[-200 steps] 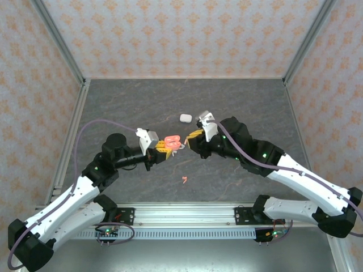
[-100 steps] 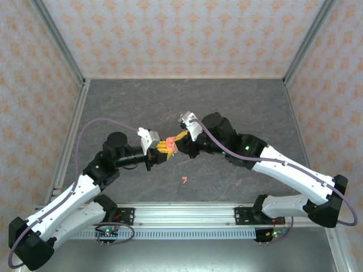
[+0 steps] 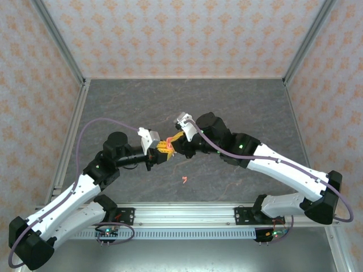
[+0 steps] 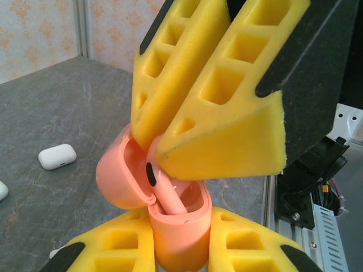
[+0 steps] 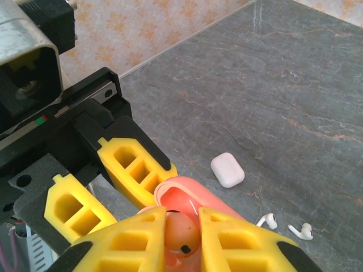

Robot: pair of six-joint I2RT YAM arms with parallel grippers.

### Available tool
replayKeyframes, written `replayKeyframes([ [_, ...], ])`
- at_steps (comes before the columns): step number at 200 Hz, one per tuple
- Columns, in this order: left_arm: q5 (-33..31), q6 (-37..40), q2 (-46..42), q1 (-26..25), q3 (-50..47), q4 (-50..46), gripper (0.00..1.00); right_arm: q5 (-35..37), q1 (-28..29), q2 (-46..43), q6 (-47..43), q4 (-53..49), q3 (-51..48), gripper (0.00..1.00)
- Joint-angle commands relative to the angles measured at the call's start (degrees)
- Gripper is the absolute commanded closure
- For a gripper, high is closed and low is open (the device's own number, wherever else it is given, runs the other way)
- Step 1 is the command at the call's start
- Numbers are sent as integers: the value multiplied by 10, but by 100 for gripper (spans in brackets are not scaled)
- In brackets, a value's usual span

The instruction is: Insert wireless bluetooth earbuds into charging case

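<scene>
Both arms were stretched inward, elbows bent. Left claw [image 3: 164, 148] was closed, pointed rightward. Right claw [image 3: 174, 139] was closed, angled leftward, tips set just beside left claw's.

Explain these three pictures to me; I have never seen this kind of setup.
Two robot arms are bolted at the near edge of a grey table. One picture looks down from above; the other two come from cameras on each wrist. The left gripper clamps an open pink case; the right gripper pinches a pink earbud, stem inside that case. On the table lie a second pink earbud, a closed white case and two white earbuds.
</scene>
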Motion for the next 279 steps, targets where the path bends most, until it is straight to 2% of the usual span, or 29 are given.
replayKeyframes([
  [1, 8, 0, -2, -5, 17, 31, 100, -17, 3, 2, -8, 2, 17, 82],
  [28, 4, -1, -4, -6, 16, 34, 100, -33, 3, 2, -3, -14, 18, 78],
  [71, 2, -1, -4, -6, 17, 32, 100, -23, 3, -11, 12, -15, 28, 63],
  [103, -10, 2, -12, -5, 15, 23, 100, 40, 2, -45, 27, -16, 35, 44],
  [123, -30, 4, -22, -5, 8, 22, 100, 81, -7, -68, 56, -26, 29, 40],
  [154, -92, 4, -44, -5, -6, 15, 100, 129, -35, -95, 129, -66, 0, 39],
  [195, -176, 11, -95, -6, -10, -35, 100, 175, -47, -106, 282, -119, -65, 41],
  [231, -193, 9, -138, -6, -18, -55, 100, 132, -45, -58, 379, -113, -133, 44],
  [279, -190, 11, -153, -6, -18, -59, 100, 110, -8, 65, 420, -38, -169, 44],
])
